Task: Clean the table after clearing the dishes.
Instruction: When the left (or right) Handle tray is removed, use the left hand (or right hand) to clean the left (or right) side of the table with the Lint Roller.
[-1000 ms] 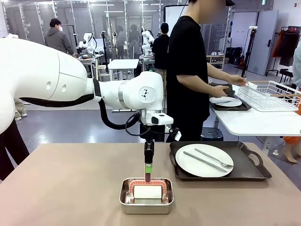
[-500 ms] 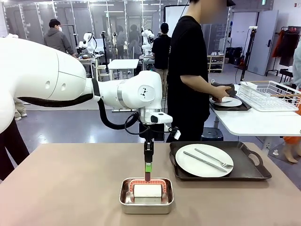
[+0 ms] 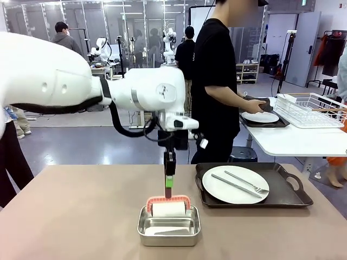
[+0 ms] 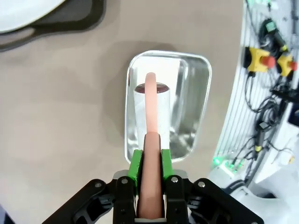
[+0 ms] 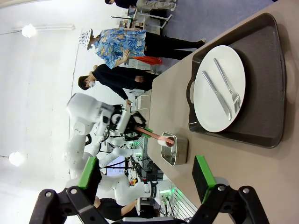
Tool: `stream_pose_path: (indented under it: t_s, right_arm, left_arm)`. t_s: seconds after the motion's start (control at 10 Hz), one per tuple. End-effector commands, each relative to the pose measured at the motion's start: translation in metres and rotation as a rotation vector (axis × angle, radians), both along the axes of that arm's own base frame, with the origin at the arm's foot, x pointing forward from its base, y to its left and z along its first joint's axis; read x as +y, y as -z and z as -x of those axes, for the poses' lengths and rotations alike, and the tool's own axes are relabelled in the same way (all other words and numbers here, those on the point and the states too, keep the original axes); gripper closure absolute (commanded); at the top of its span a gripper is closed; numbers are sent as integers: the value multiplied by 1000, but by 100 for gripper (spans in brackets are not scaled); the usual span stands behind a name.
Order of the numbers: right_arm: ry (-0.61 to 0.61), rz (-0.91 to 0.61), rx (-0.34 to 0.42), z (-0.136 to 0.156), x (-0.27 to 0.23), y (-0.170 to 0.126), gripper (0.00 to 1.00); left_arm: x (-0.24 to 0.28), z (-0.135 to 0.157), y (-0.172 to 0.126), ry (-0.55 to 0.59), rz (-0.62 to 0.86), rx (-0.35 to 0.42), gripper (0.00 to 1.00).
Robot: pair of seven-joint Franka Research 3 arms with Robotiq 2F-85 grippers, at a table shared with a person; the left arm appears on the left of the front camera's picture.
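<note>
My left gripper (image 3: 169, 183) (image 4: 149, 159) is shut on the pink handle of a cleaning roller (image 3: 169, 208) (image 4: 150, 100), whose white roll hangs just above a small steel pan (image 3: 169, 232) (image 4: 192, 93) on the beige table (image 3: 76, 216). One of the dishes, a white plate (image 3: 235, 184) (image 5: 219, 95) with a knife and fork, lies on a dark tray (image 3: 295, 196) (image 5: 267, 93) at the right of the table. A person's hand (image 3: 255, 103) holds a second tray with a plate (image 3: 260, 116) on the white side table. In the right wrist view my right gripper (image 5: 145, 175) is open and holds nothing.
A white wire rack (image 3: 312, 111) stands on the side table (image 3: 298, 142) at the far right. The person stands between the two tables, behind the far edge. Bare tabletop stretches to the left of the pan.
My left arm has risen, lifting the roller from inside the pan to just above its rim. The person's hands have shifted slightly at the second tray.
</note>
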State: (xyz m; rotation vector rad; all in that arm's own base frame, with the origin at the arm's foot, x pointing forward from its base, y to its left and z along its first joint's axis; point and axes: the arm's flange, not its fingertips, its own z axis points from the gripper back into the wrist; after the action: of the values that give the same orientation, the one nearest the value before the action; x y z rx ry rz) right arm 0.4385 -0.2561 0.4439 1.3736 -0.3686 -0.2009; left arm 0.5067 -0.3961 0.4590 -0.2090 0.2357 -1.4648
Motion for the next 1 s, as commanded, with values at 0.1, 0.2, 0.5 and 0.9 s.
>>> stream_pose_path:
  t_s: [0.1, 0.2, 0.5, 0.9]
  right_arm:
    - [0, 2, -6, 1, 1, -3, 0]
    - [0, 2, -6, 1, 1, -3, 0]
    - [0, 2, -6, 1, 1, -3, 0]
    - [0, 2, -6, 1, 1, -3, 0]
  left_arm:
    - [40, 39, -81, -316, -12, -80, 100]
    - [58, 51, -99, -422, -24, -115, 100]
    - [116, 55, -106, -774, -26, -190, 100]
    - [169, 47, -92, -764, 148, -297, 100]
